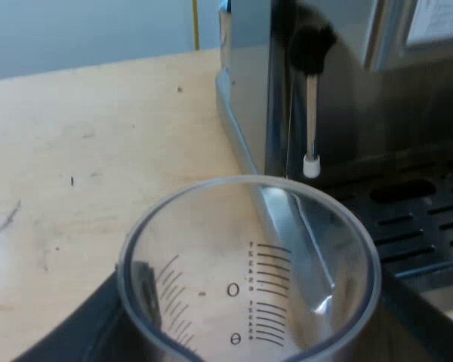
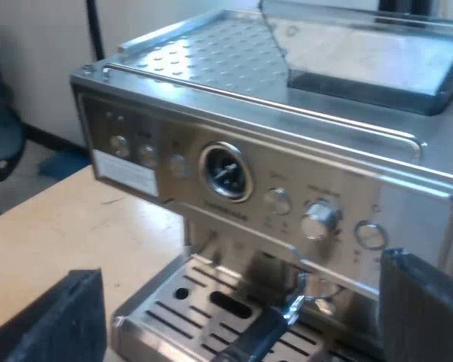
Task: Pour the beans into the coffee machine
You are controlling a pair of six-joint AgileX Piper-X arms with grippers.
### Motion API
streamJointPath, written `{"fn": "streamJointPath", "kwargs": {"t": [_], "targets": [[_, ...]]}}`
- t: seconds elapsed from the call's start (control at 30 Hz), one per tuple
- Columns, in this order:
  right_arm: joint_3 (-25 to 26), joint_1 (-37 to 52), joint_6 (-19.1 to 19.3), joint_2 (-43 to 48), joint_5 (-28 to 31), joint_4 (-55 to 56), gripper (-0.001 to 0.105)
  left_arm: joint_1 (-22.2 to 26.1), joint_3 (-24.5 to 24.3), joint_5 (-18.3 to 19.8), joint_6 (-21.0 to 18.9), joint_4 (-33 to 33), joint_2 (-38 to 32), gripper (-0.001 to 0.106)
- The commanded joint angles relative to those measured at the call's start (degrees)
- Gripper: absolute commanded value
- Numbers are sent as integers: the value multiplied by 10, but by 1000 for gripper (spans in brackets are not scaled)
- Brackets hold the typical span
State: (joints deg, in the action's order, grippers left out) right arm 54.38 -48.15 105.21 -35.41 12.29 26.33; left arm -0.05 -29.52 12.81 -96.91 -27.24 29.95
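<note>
A clear measuring glass [image 1: 249, 271] with printed scale lines sits between my left gripper's [image 1: 249, 339] dark fingers [image 1: 90, 328], which are shut on it. I see no beans inside it; the wooden table shows through its wall. It hangs close to the espresso machine's [image 1: 347, 90] drip tray [image 1: 415, 219] and below the steam wand [image 1: 311, 121]. My right gripper [image 2: 241, 317] stands open before the espresso machine's front panel [image 2: 234, 173], with nothing between its fingers [image 2: 60, 320]. The bean hopper [image 2: 370, 56] shows on the machine's top.
The holder's dark handle [image 2: 260, 332] sticks out from the machine's front over the slotted drip tray [image 2: 181, 302]. A gauge [image 2: 226, 172] and knobs [image 2: 318, 219] line the panel. The wooden table [image 1: 98, 151] stretches beside the machine.
</note>
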Motion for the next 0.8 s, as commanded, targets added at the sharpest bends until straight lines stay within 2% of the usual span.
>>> {"fn": "streamJointPath", "kwargs": {"t": [0.03, 0.2, 0.4, 0.47, 0.5, 0.8], "targets": [[12, -1, 19, 7, 22, -17, 78, -1, -24, -7, -1, -12, -5, 28], [14, -1, 50, 7, 68, -79, 78, -1, -65, -7, -1, -27, -5, 28], [14, -1, 74, 7, 88, -122, 78, -1, -104, -25, -1, -27, -5, 28], [14, -1, 78, 7, 95, -126, 78, -1, -114, -28, 13, -27, -5, 28], [14, -1, 82, 7, 121, -128, 78, -1, -127, -37, 37, -27, -5, 28], [14, -1, 82, 6, 137, -159, 78, -8, -164, -47, 48, -22, 16, 28]]}}
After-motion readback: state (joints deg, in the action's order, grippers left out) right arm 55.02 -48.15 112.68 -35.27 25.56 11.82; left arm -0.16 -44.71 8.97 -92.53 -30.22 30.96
